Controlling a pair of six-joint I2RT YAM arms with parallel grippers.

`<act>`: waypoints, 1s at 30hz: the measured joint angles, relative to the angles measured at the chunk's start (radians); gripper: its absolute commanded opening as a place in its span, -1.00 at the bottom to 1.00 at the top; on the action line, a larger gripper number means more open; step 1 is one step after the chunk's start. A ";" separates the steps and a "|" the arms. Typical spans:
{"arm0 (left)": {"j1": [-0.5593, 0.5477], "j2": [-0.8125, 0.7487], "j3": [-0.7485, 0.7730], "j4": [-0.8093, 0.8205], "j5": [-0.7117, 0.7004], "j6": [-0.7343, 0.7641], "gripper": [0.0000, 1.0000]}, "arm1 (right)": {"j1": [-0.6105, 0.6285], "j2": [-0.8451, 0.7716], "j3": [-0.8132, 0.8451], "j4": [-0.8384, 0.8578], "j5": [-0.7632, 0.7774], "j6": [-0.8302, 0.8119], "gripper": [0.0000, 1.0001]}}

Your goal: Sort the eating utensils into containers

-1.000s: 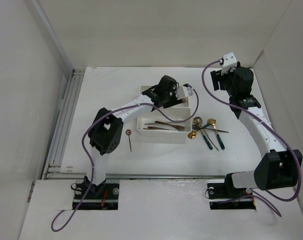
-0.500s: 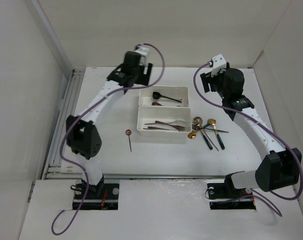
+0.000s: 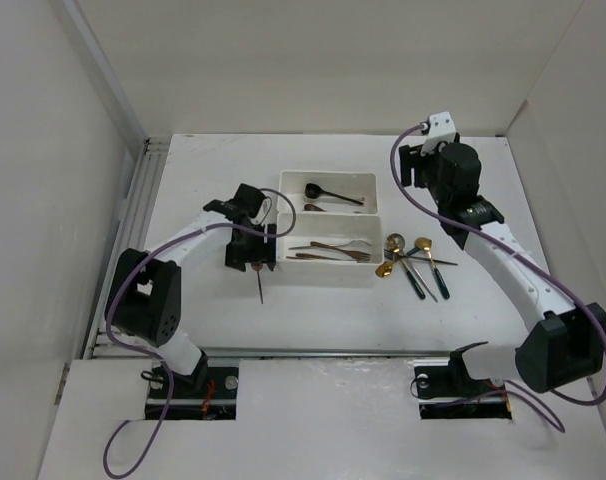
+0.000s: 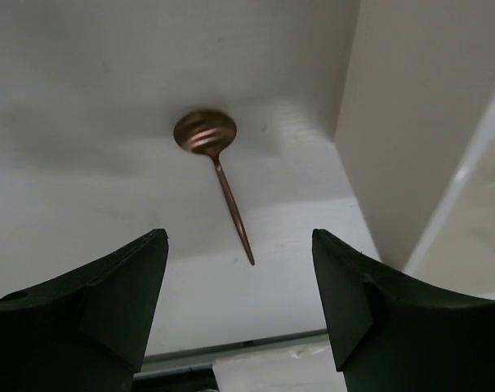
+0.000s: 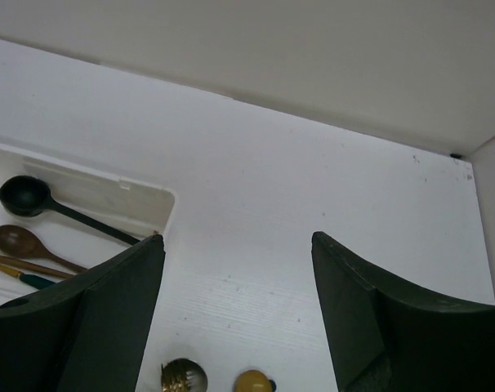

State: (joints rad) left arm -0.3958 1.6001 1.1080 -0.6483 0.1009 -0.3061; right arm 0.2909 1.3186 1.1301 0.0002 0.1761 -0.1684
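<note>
Left jaws stand apart above the copper spoon (image 4: 225, 192) lying on the surface (image 3: 313, 312) just left of the near tray (image 3: 323, 281), so we centre on the thin handle, drop low, then pinch; right jaws also apart, idle.

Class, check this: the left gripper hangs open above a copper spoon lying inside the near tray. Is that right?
Not quite. The copper spoon lies on the table beside the near tray, not inside it, as the left wrist view shows. The left gripper does hang open above it.
</note>
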 measured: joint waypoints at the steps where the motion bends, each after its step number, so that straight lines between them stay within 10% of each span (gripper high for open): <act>1: -0.008 -0.005 -0.024 0.000 0.000 -0.014 0.36 | 0.007 -0.014 -0.008 -0.010 0.019 0.011 0.56; 15: -0.009 0.105 -0.085 0.004 -0.045 -0.117 -0.04 | 0.032 -0.248 -0.101 -0.066 0.213 0.091 0.56; 23: 0.018 0.159 -0.037 -0.039 -0.067 -0.137 -1.00 | 0.037 -0.271 -0.101 -0.071 0.268 0.082 0.58; 30: 0.080 0.168 -0.027 -0.035 -0.008 -0.089 -1.00 | 0.029 -0.258 -0.101 -0.072 0.241 0.070 0.58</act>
State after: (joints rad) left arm -0.3161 1.7679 1.0809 -0.6830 0.0925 -0.3950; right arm 0.3202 1.0603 1.0294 -0.0723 0.4175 -0.0982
